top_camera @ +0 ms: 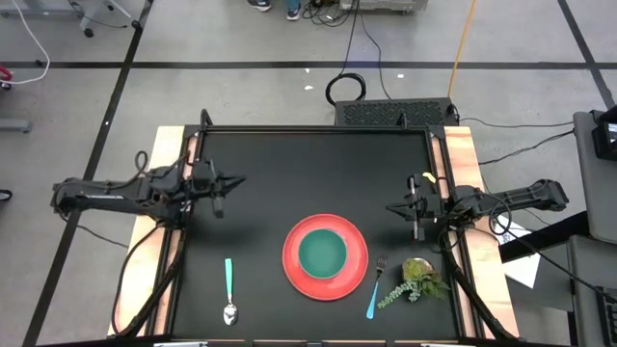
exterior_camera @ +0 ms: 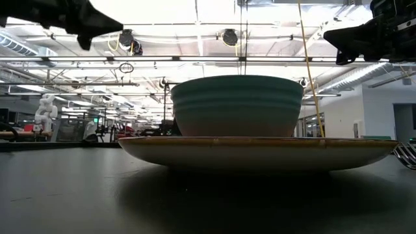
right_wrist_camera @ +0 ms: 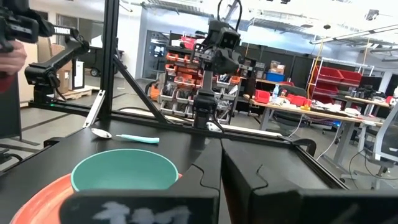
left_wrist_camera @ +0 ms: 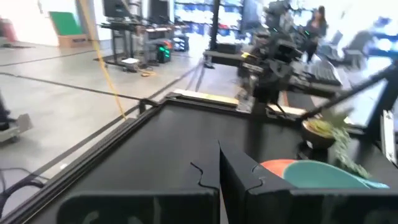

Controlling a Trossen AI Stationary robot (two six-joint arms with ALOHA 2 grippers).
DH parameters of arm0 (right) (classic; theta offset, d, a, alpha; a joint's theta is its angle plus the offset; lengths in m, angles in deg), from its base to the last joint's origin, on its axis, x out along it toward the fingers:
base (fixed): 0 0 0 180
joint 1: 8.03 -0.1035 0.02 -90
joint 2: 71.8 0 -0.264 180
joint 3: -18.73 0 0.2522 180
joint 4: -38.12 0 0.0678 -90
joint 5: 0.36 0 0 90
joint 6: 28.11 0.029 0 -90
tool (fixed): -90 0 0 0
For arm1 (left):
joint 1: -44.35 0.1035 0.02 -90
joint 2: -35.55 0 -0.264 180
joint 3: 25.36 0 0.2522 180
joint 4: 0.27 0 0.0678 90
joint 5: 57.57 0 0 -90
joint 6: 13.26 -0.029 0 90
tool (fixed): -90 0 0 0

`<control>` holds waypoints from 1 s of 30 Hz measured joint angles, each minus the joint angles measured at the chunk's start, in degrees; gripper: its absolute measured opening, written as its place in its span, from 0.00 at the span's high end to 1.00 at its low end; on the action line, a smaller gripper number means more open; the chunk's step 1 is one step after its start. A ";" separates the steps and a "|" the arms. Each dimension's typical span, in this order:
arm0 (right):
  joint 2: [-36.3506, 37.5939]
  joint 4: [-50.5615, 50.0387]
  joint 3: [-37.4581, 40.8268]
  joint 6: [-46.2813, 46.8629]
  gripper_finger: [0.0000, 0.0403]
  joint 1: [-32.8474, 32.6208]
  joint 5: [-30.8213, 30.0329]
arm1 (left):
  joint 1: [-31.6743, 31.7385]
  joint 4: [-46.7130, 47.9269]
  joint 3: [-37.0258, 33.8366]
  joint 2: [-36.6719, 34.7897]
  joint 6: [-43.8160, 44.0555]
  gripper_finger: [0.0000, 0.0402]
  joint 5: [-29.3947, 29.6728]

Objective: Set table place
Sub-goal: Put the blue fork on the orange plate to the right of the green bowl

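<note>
Now | left gripper (top_camera: 237,180) fingers closed, empty | right gripper (top_camera: 391,209) same | bowl (top_camera: 322,252) on plate (top_camera: 294,272)

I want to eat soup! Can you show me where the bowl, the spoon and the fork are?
green bowl (top_camera: 322,253), high view, on its inside bottom.
spoon (top_camera: 229,285), high view, on its teal handle.
fork (top_camera: 375,293), high view, on its teal handle.

Green bowl (exterior_camera: 237,106) on plate (exterior_camera: 260,152) (centred).

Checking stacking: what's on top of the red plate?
A green bowl sits at the middle of the red plate. From above, the bowl looks empty. The plate's center under the bowl is covered, so it cannot be seen.
</note>
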 joint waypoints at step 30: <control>-0.02 -1.13 -0.02 1.08 1.00 -0.09 0.22 | 0.78 -12.89 -21.95 -8.35 5.72 1.00 -4.75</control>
